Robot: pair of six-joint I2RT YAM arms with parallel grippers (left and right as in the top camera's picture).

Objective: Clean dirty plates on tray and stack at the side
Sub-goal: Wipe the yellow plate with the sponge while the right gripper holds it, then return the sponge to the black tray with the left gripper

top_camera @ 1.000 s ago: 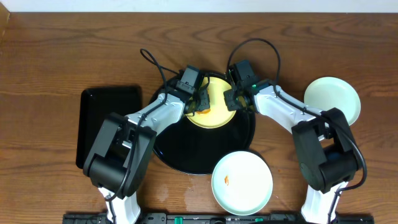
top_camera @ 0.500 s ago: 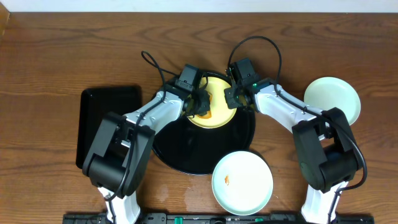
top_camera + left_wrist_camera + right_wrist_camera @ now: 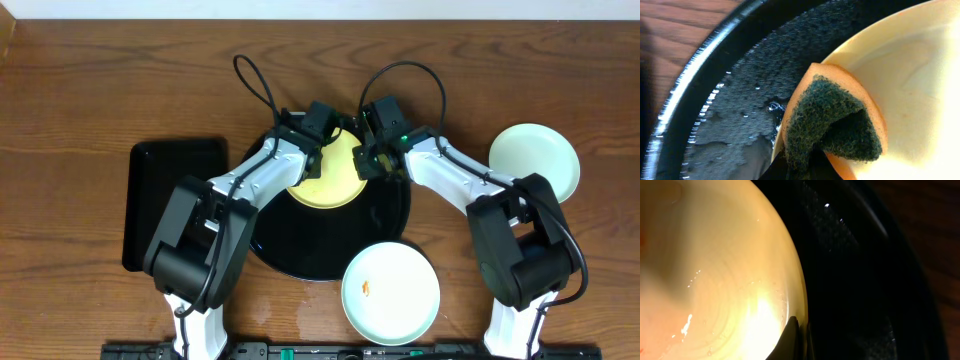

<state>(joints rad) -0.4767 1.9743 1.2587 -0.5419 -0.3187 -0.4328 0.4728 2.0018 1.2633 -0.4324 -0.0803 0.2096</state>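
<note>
Spreading under everything was the wooden table [image 3: 80,80], and near its middle sat the tray [image 3: 300,250], round, black and glossy, with a low rim. A smaller rectangular tray [image 3: 160,175] lay on the table just left of it, partly under the left arm. Three plates of like size were in view. The yellow plate [image 3: 335,180] lay inside the tray, toward its far side. The front plate [image 3: 390,290], pale mint, sat at the near edge and overlapped the tray's rim. The right plate [image 3: 535,158], also pale mint, rested on the table well apart from the tray. Both arms reached in over the tray's far side and met at the yellow plate. The left gripper [image 3: 322,145] was clenched on a sponge [image 3: 835,120], orange with a dark green scouring face, folded and pressed against that plate's left rim; beside it the tray floor looked wet. The right gripper [image 3: 792,340] was clamped tight on the same plate's right rim. A small orange smear [image 3: 364,289] marked the front plate.
</note>
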